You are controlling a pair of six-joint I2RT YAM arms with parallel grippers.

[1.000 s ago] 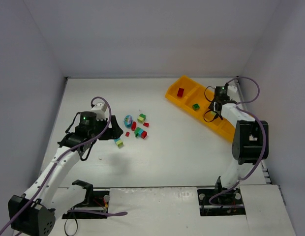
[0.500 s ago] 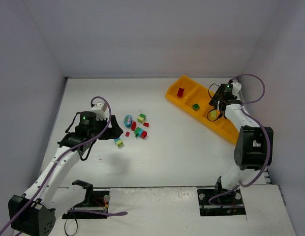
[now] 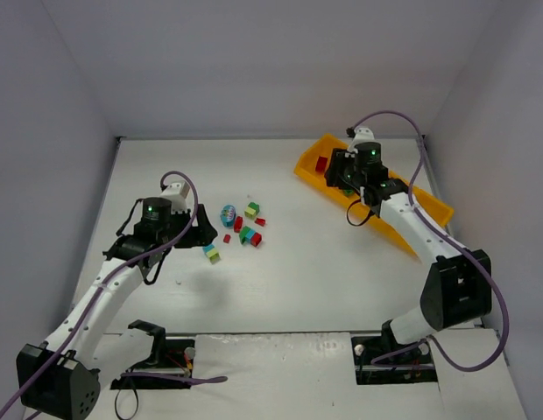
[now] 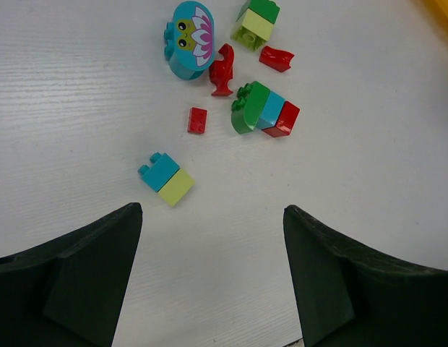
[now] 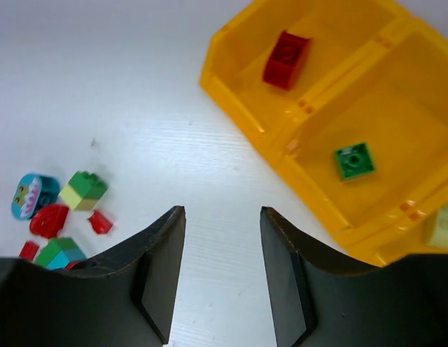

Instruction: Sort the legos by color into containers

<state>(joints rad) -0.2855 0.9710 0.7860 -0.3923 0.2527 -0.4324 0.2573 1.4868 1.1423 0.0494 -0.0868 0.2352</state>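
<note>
Loose legos lie mid-table (image 3: 243, 224). In the left wrist view they are a teal and yellow-green brick (image 4: 166, 178), a small red one (image 4: 197, 120), a green-teal-red stack (image 4: 264, 114), a teal flower-faced piece (image 4: 189, 37) and others. My left gripper (image 4: 212, 211) (image 3: 206, 234) is open and empty, just short of the teal and yellow-green brick. The orange-yellow tray (image 5: 231, 79) (image 3: 306, 168) holds a red brick (image 5: 286, 58), a green brick (image 5: 354, 160) and a pale yellow-green one (image 5: 444, 224) in separate compartments. My right gripper (image 5: 222, 211) (image 3: 335, 175) is open and empty above the table beside the tray's left end.
White walls close in the table on the left, back and right. My right arm crosses over the middle of the tray (image 3: 433, 210) in the top view and hides part of it. Bare white table lies between the lego cluster and the tray.
My right gripper has swung left from over the tray's third compartment to beside its left end, now empty. The left arm and loose legos have not moved.
</note>
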